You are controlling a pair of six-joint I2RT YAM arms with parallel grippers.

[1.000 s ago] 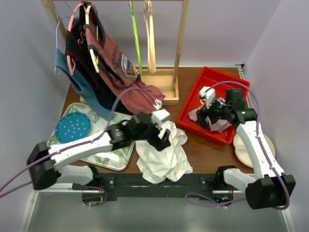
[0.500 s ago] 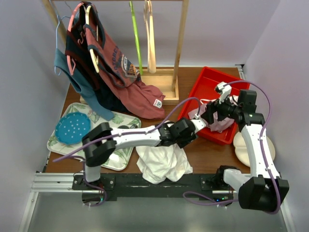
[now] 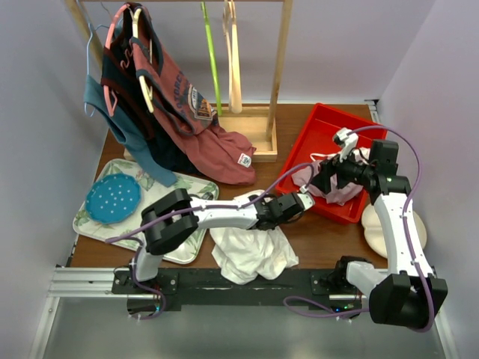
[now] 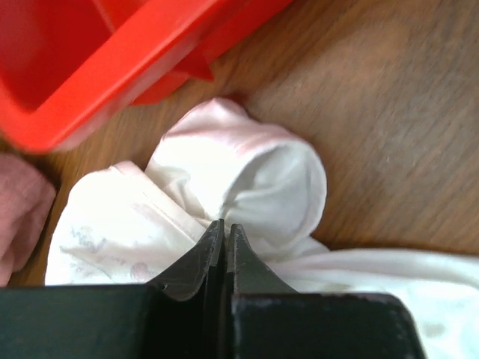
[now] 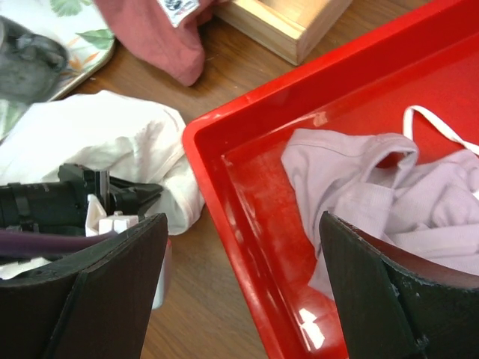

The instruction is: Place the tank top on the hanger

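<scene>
Pinches the white thin-fabric tank top (image 4: pixel 247 172), beside the red plastic tray (image 5: pixel 224 142), in the shut left gripper (image 4: pixel 224 226). Holds the right gripper (image 5: pixel 241 224) agape over that tray. Has the slim lime-green plastic hanger (image 3: pixel 210 60) on the rear rack (image 3: pixel 281 67). Finds the faded-red shirt's (image 3: pixel 179 90) white label (image 3: pixel 244 158) unreadable.

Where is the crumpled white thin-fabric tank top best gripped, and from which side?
On the tank top, the raised fold beside the red plastic tray, approached from the left, opposite the tray: it stands up as a rounded loop, and the tray wall blocks the other side.
</scene>
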